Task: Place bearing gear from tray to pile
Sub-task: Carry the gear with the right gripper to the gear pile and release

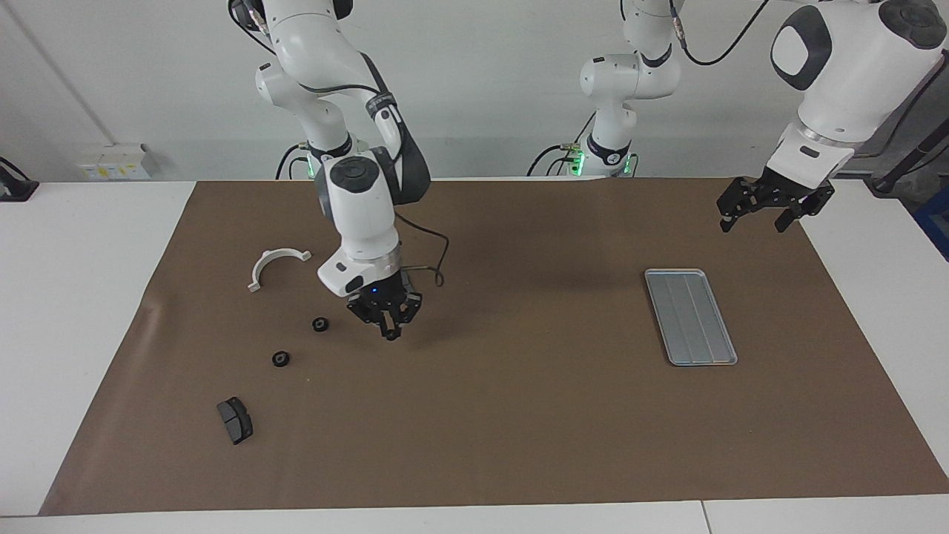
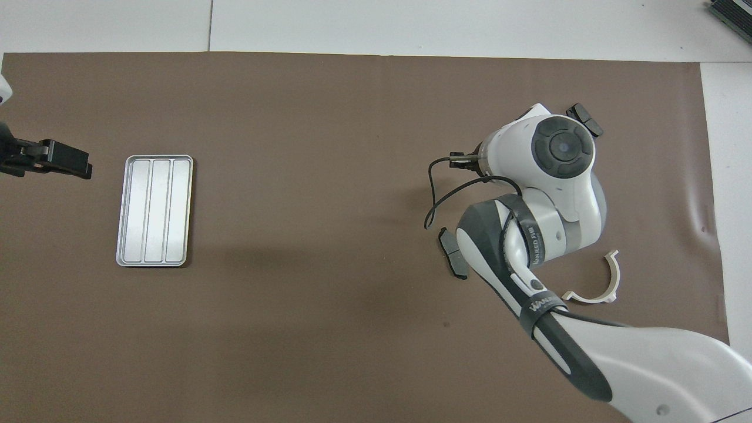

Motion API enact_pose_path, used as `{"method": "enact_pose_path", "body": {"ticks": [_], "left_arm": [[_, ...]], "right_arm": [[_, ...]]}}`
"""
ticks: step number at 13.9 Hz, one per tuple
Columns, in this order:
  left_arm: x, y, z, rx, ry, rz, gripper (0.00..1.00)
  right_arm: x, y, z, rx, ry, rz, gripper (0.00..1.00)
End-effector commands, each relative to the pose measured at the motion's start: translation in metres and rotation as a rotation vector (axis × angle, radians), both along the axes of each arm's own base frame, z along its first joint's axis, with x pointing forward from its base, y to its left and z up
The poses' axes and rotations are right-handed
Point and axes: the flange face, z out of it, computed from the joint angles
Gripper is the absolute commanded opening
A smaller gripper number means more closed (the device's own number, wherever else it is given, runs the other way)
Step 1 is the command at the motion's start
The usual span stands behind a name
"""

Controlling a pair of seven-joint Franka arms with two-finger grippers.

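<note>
The tray (image 1: 689,315) (image 2: 154,210) lies bare toward the left arm's end of the table. The pile is a loose scatter at the right arm's end: a white half-ring bracket (image 1: 276,265) (image 2: 589,299), two small black bearing gears (image 1: 319,324) (image 1: 280,359) and dark brake pads (image 1: 235,420) (image 2: 451,249). My right gripper (image 1: 388,331) hangs low over the mat beside the gear nearer to the robots. It is shut, with a small dark round part, apparently a bearing gear, at its tips. In the overhead view its hand hides both gears. My left gripper (image 1: 750,217) waits open above the mat's corner.
A brown mat (image 1: 519,415) covers the table, with white tabletop around it. A black cable (image 1: 434,268) loops off the right hand. The right arm reaches past the bracket and one brake pad.
</note>
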Motion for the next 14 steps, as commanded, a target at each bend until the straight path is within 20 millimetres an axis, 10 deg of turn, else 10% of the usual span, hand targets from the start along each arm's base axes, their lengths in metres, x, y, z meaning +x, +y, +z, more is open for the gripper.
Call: {"method": "enact_pose_path", "body": {"ticks": [1,14], "left_arm": [[-0.007,0.001,0.0,-0.009,-0.015,0.007,1.0],[-0.008,0.003,-0.001,-0.01,-0.008,0.091,1.0]], "right_arm": [[0.021,-0.053,-0.009,-0.01,-0.028,0.022,0.0],[0.037,-0.115,-0.087,-0.026,-0.025,-0.017,0.0]]}}
